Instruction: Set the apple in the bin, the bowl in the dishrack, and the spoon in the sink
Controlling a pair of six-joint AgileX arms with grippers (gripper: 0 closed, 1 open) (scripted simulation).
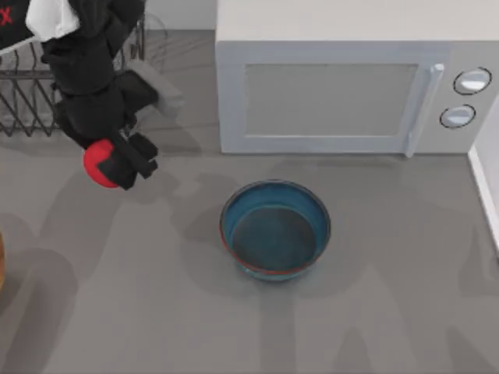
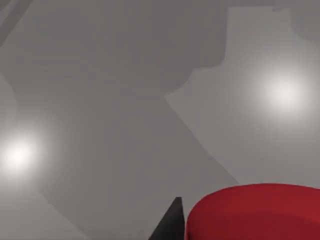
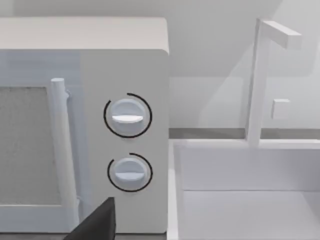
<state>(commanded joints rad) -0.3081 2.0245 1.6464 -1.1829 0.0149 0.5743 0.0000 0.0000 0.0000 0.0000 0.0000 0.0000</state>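
- The apple (image 1: 97, 162), a small bright red ball, sat between the fingers of my left gripper (image 1: 117, 160), held above the grey table (image 1: 156, 312) at its left side, just in front of the dishrack (image 1: 31, 109).
- In the left wrist view the apple (image 2: 255, 212) showed as a broad red curve beside one dark fingertip (image 2: 170, 225), with bare table far below.
- My left fingers were closed on the apple across its widest part.
- I judged the apple light and firm but smooth and round, so it could roll or squirt out of a pinch set off its middle; holding across the widest girth looked safest.
- The bowl (image 1: 274, 230), deep blue-teal with a thin reddish rim, stood empty on the table right of the apple and well apart from it, in front of the microwave (image 1: 343, 86).
- I judged the bowl rigid and heavier, best taken by pinching its rim wall.
- In the right wrist view I saw a dark fingertip (image 3: 95, 222), the microwave's two dials (image 3: 127, 115) and the white sink (image 3: 245, 210) beside it; I could not tell whether my right fingers were open.
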